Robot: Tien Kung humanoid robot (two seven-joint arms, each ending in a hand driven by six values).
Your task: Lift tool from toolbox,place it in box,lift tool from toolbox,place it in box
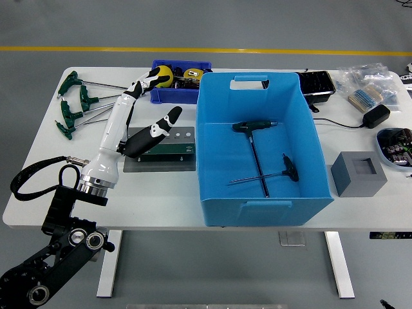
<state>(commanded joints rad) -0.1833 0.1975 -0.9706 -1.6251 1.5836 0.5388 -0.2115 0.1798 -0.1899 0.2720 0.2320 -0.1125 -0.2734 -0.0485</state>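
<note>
Two T-handle tools (261,158) lie crossed on the floor of the large blue box (219,135), well apart from the working hand: one with its green handle toward the far wall and its shaft running toward the near wall, the other with its handle at the right and its shaft pointing left. The left hand (147,103) is extended over the white table (51,167) to the left of the box, fingers spread and holding nothing; the long fingers reach toward the small blue bin (168,94) at the table's far edge, with fingertips (158,73) over its left end beside a yellow ball (162,75), while the thumb angles out to the right above the dark green tool holder (168,147). That holder sits on the table just beside the box's left wall, partly covered by the hand and forearm. Four further T-handle tools (80,106) with green grips lie fanned on the table at the far left, to the left of the hand, their shafts pointing right toward the wrist; whether the forearm touches any shaft cannot be told. The right arm is out of view. A grey block (358,172) stands on the table to the right of the box, with a black power adapter (375,116) beyond it.
</note>
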